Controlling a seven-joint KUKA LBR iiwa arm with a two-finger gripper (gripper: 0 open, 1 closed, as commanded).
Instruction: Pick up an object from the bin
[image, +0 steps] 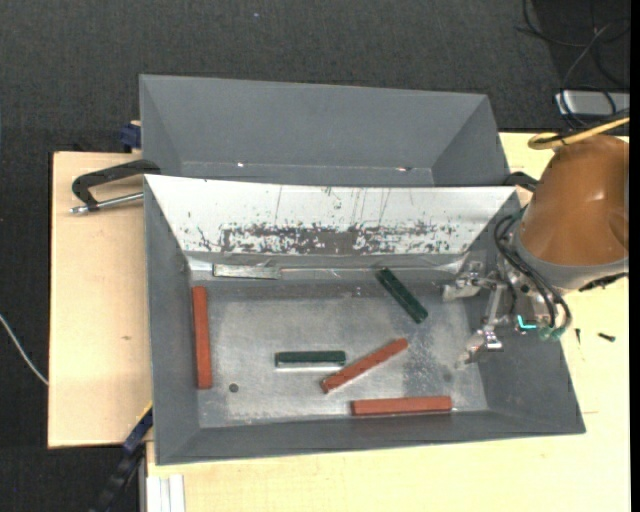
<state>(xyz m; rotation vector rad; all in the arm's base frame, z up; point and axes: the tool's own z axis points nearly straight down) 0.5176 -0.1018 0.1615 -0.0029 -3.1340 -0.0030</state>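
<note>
Gripper (472, 318) at the right end of the grey metal bin (300, 130), low over the place where the floor meets the right-hand sloping wall. Arm comes in from the right; orange cover (580, 215) on the wrist, cables looped below it.

Fingers (462, 290): two pale metal tips, set well apart, one toward the back of the bin and one toward the front. Gap between them looks bare, so nothing is gripped. Whether the tips touch the floor cannot be told.

Loose things, all flat on the bin floor, none heaped:
- dark green bar (401, 295), short, lying on a slant near the back wall. Nearest to the back finger, but apart from it.
- red bar (365, 365), slanted, mid-floor, its upper end pointing toward the gripper. Near the front finger, not touching.
- red bar along the front wall (400, 405), lying level, below and left of the gripper.
- dark green bar in the middle (310, 358), level, with a pale lower edge, just beside the low end of the slanted red one. Contact cannot be told.
- long red bar (202, 337) running along the left wall, well apart from the gripper.
- small dark speck (233, 389) near the front left corner, too small to name.

No bar lies between the fingers; all five rest on the floor.
</note>
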